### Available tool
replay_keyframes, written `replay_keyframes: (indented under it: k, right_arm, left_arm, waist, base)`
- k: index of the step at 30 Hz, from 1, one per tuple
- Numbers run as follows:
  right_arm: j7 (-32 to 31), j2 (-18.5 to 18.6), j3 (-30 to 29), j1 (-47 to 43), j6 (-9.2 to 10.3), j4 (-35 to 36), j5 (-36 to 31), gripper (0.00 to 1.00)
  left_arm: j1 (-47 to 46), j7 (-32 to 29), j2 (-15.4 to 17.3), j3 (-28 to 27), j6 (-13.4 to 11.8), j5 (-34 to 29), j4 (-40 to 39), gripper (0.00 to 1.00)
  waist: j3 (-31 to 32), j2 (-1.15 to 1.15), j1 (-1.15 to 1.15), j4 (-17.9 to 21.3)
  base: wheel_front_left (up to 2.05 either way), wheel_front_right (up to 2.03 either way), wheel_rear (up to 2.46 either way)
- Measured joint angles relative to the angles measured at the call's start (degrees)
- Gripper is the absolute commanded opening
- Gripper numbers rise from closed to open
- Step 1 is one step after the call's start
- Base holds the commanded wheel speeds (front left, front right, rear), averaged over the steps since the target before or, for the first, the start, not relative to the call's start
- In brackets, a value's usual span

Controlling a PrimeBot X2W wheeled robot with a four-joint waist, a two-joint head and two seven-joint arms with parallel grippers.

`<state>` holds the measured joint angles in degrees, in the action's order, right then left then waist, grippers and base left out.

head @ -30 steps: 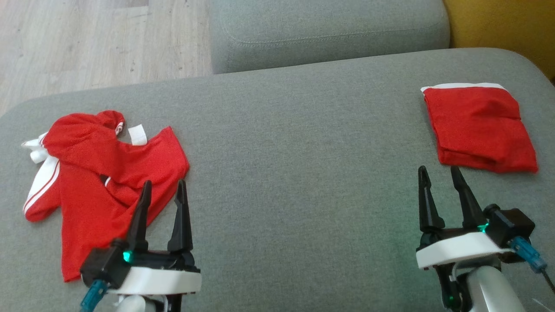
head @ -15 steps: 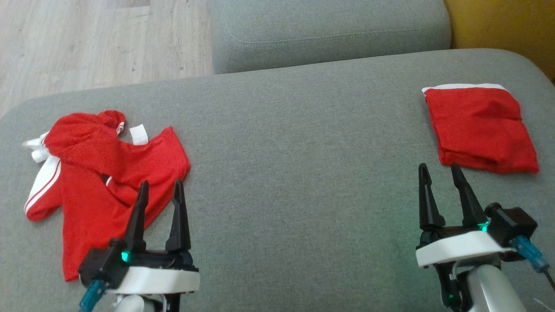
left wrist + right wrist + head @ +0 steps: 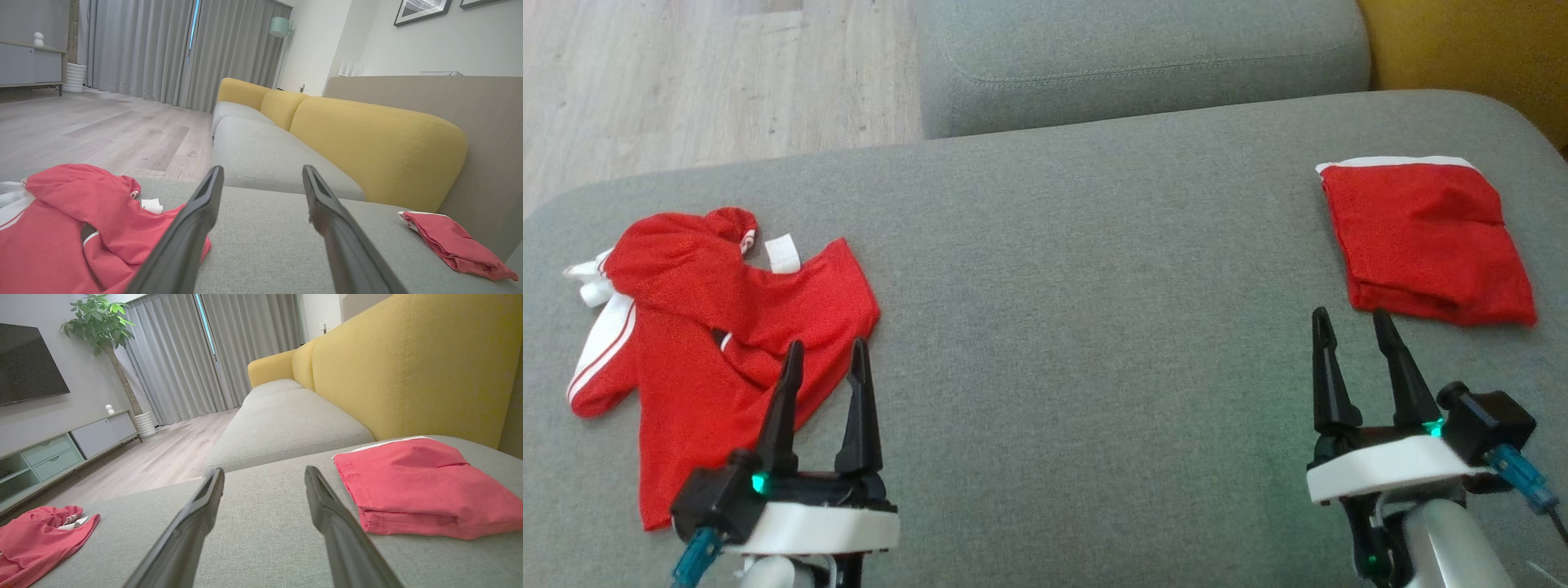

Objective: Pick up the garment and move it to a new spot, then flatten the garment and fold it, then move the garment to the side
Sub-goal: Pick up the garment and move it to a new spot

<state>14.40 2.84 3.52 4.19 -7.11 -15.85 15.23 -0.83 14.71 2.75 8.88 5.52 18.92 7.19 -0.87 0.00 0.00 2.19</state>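
Note:
A crumpled red garment (image 3: 711,327) with white stripes lies on the left of the grey sofa seat (image 3: 1078,286); it shows at the lower left in the left wrist view (image 3: 61,228) and the right wrist view (image 3: 36,535). My left gripper (image 3: 825,355) hovers open over its near right edge, nothing between the fingers. My right gripper (image 3: 1352,324) is open just in front of a folded red garment (image 3: 1421,237), seen also in the right wrist view (image 3: 416,486) and the left wrist view (image 3: 449,245).
A second grey seat cushion (image 3: 1135,57) lies beyond the seat, with the yellow backrest (image 3: 1470,49) at the far right. Wooden floor (image 3: 686,73) lies off the far left edge. A TV cabinet (image 3: 61,449) and a potted plant (image 3: 102,330) stand across the room.
The left gripper has stayed still over the garment's edge. The right gripper and both garments stay where they were.

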Motion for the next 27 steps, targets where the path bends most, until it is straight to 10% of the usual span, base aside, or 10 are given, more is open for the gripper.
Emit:
replay_keyframes:
  k: [27]
  right_arm:
    - [0.0,0.0,9.1,-0.8,0.00,-1.3,3.4,1.00]
  left_arm:
    - [2.8,0.0,0.0,-5.2,-1.8,-1.9,0.7,1.00]
  waist:
    - [2.9,0.00,0.00,-12.8]
  base:
    - [0.00,0.00,0.00]
